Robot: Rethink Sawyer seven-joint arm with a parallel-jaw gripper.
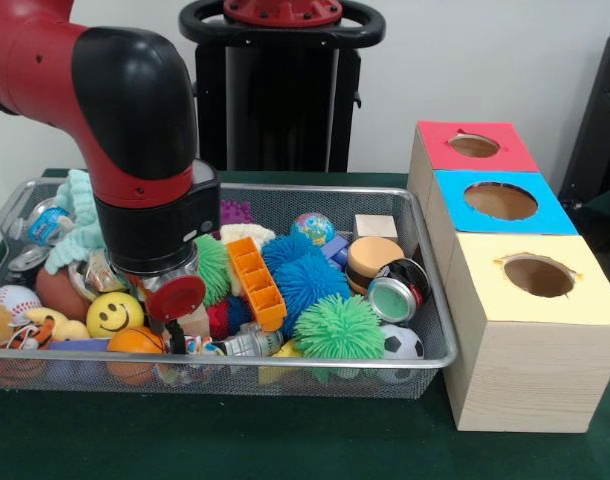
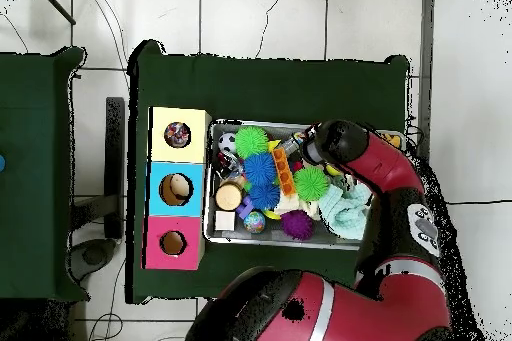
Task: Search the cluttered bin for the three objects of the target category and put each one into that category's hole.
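front view – bin (image 1: pixel 430 300) long axis left-right | yellow hole (image 1: pixel 538 275) faces up | end effector (image 1: pixel 170 300) – grip unclear

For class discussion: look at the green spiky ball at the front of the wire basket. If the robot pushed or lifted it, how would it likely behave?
The green spiky ball looks made of soft rubbery strands, so it would probably squash and feel light. Its round shape suggests rolling, though the strands may damp that. Wedged against the soccer ball and the blue spiky ball, it might nudge them.

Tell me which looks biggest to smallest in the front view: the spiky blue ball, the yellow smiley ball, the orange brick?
1. Spiky blue rubber ball, biggest.
2. Long orange plastic brick, thinner.
3. Yellow smiley-face ball, smallest.

The smiley ball sits nearer the camera, so the last two places are unsure.
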